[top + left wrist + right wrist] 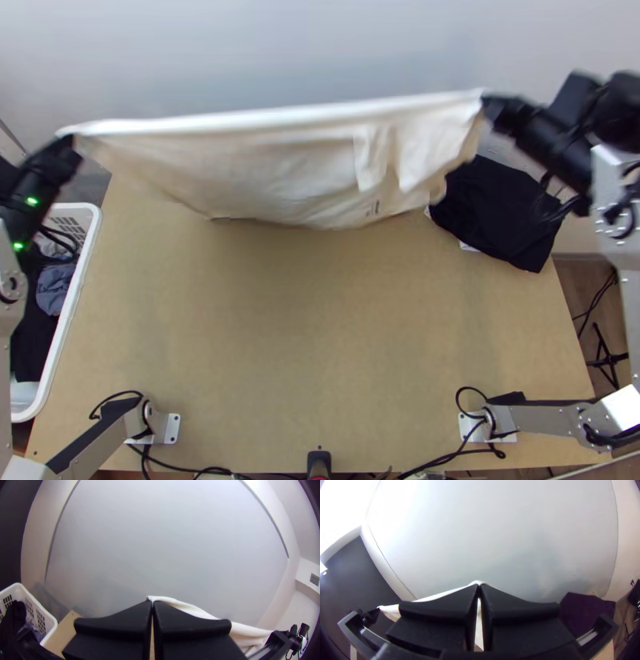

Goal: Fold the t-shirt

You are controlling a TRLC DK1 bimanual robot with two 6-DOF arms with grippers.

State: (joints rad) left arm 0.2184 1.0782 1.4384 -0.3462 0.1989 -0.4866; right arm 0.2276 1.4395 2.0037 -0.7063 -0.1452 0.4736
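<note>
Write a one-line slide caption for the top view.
Left end effector and right end effector hold a cream T-shirt stretched between them over the wooden table.

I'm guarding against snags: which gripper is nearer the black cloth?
Right. The right gripper is raised close by the black cloth; the left gripper is across the table, on the basket side.

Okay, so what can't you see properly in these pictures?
- Small dark print on the cream cloth t-shirt: too small, top view.
- Cloth inside the black left gripper: fingers hide it, left wrist view.
- White plastic basket's left side: cut off, top view's edge.
- Part of the flat black cloth: behind the t-shirt, top view.
</note>
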